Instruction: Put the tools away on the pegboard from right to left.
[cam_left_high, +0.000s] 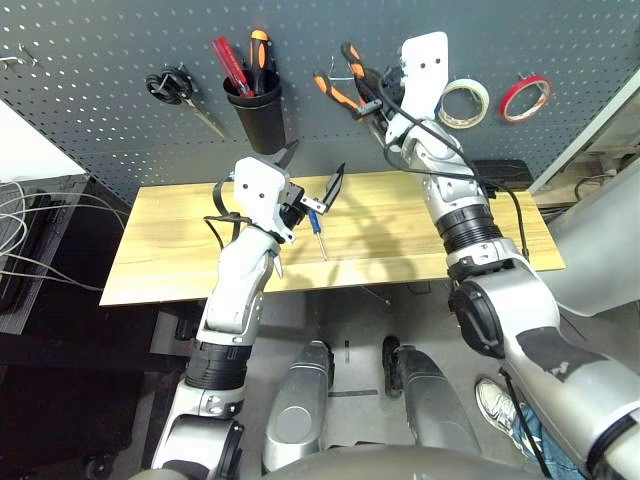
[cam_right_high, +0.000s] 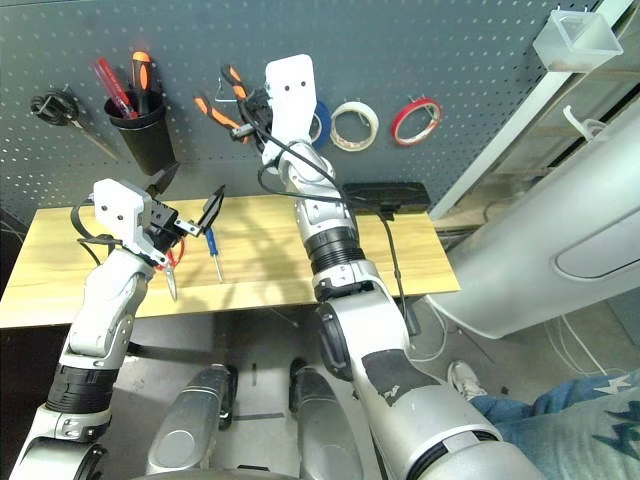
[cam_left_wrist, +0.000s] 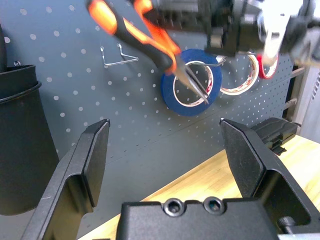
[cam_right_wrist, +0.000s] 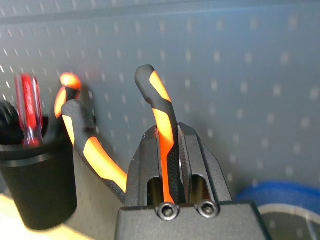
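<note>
My right gripper (cam_right_wrist: 167, 137) is raised to the dark grey pegboard (cam_left_high: 120, 50) and is shut on one handle of the orange-and-black pliers (cam_left_high: 338, 90), next to a metal hook (cam_left_wrist: 117, 57). The blue tape ring (cam_right_high: 320, 120) hangs on the board just behind that wrist. On the wooden table (cam_left_high: 170, 250) lies the small blue-handled screwdriver (cam_left_high: 318, 236). Above it hovers my left gripper (cam_left_high: 314, 165), open and holding nothing. The red-handled scissors (cam_right_high: 171, 268) lie partly under my left wrist.
A black cup (cam_left_high: 258, 112) on the board holds red and orange-handled tools. Black-handled scissors (cam_left_high: 178, 90) hang at the far left. White (cam_left_high: 463, 102) and red (cam_left_high: 525, 97) tape rings hang at the right. A black box (cam_left_high: 500, 172) with a cable sits at the table's back right.
</note>
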